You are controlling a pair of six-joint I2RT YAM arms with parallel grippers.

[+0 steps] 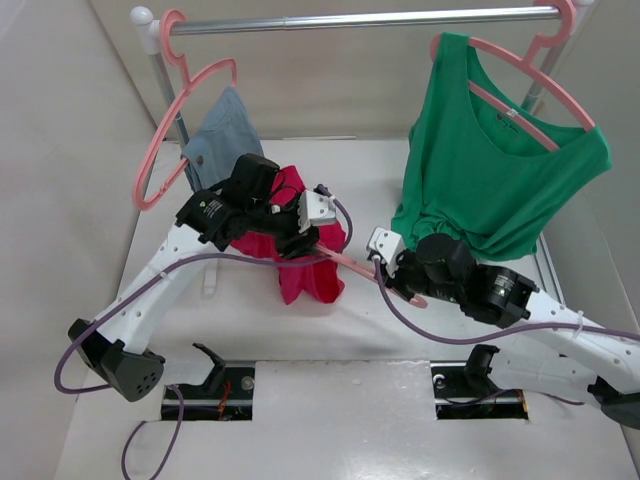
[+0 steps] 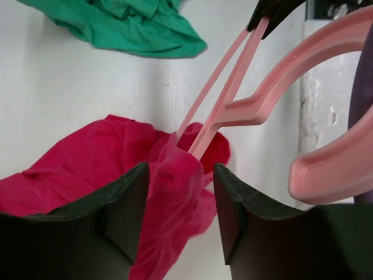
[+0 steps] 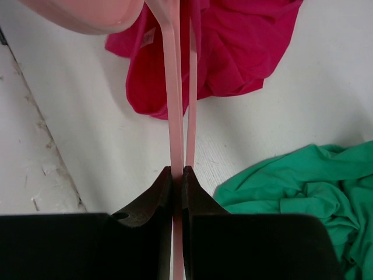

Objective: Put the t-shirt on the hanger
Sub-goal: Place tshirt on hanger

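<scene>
The crimson t-shirt [image 1: 303,281] lies bunched on the white table between the arms. The pink hanger [image 1: 355,268] slants from it toward my right gripper [image 1: 392,275]. In the right wrist view this gripper [image 3: 178,170] is shut on two thin bars of the hanger [image 3: 173,116], whose far end reaches into the t-shirt [image 3: 233,46]. My left gripper [image 2: 179,172] hovers over the shirt with its jaws apart. A fold of the t-shirt [image 2: 87,157] rises between them where the hanger [image 2: 256,105] enters the cloth. Neither pad presses on the fold.
A green top [image 1: 490,170] hangs on a pink hanger from the rail [image 1: 360,18] at the back right, its hem resting on the table. A small blue-grey cloth [image 1: 222,135] hangs on another pink hanger [image 1: 165,130] at the back left.
</scene>
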